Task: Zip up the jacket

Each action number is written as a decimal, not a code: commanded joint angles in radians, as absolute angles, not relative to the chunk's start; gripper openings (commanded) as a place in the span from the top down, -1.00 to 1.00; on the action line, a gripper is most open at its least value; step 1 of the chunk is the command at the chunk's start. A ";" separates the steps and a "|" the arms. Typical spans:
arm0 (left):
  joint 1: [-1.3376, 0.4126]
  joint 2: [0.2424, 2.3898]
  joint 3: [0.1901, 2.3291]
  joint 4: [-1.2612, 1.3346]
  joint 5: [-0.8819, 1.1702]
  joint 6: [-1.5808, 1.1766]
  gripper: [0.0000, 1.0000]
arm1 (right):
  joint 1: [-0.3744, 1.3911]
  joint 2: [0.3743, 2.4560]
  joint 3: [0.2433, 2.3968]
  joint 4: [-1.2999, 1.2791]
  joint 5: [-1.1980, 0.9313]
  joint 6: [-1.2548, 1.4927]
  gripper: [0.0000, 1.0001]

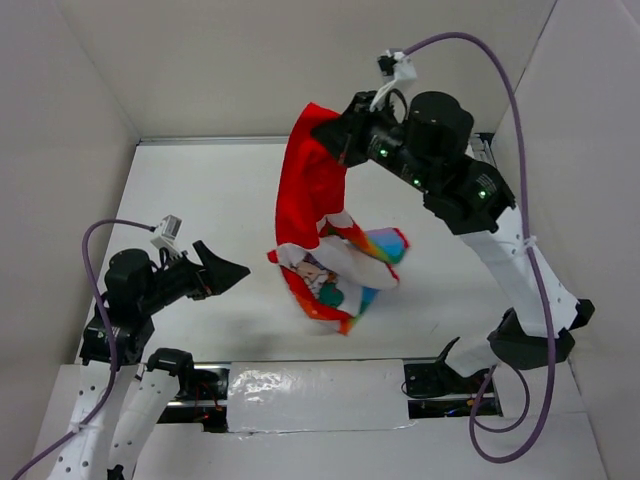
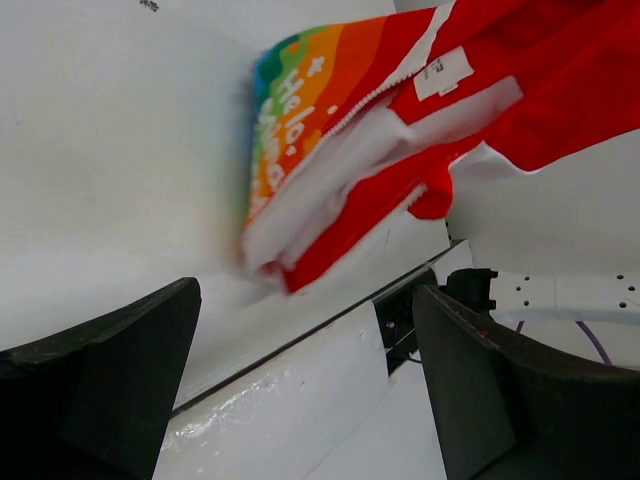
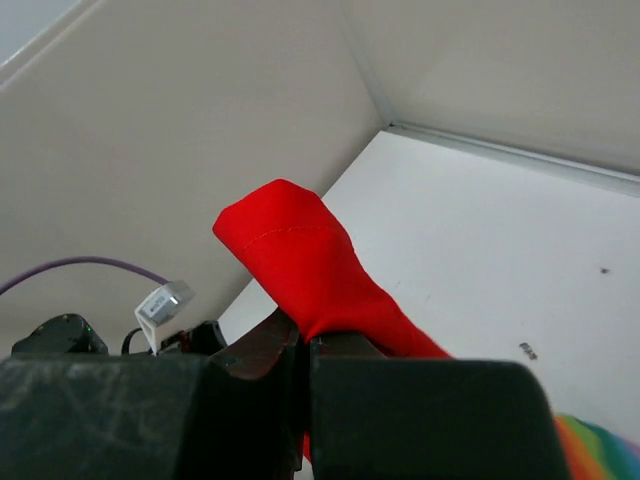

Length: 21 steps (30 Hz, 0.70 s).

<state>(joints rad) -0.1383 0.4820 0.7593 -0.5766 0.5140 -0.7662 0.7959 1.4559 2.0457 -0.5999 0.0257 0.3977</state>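
Observation:
The jacket (image 1: pixel 320 215) hangs in mid-air over the middle of the table, red fabric on top, white and rainbow-striped panels with cartoon prints bunched below. My right gripper (image 1: pixel 335 135) is shut on a red cuff (image 3: pixel 295 265) at the jacket's top and holds it high. In the left wrist view the jacket (image 2: pixel 400 120) shows its rainbow panel with lettering, the white zipper edge and a white label. My left gripper (image 1: pixel 232 273) is open and empty, low at the left, its tips pointing toward the jacket, apart from it.
White walls enclose the table (image 1: pixel 200 200) on the left, back and right. A glossy white strip (image 1: pixel 315 395) and the arm mounts lie along the near edge. The right arm's purple cable (image 1: pixel 520 120) loops high at the right.

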 commanded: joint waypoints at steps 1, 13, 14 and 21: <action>-0.141 0.465 0.804 -0.581 0.489 -0.787 -0.99 | 0.753 1.368 2.056 -0.609 0.025 0.370 1.00; -0.141 0.554 0.778 -0.540 0.485 -0.785 -0.99 | 0.253 0.965 1.132 -0.551 0.109 0.357 0.87; -0.141 0.583 0.782 -0.540 0.477 -0.788 -0.98 | 0.221 0.957 1.097 -0.564 0.141 0.360 0.81; -0.143 0.764 0.811 -0.499 0.465 -0.769 -0.99 | 0.069 1.019 1.020 -0.753 0.313 0.545 -0.99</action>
<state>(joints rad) -0.1387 0.7101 0.7654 -0.5526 0.4755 -0.7670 0.0750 1.0298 0.9939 -0.7219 0.2409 0.4797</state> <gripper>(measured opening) 0.993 0.988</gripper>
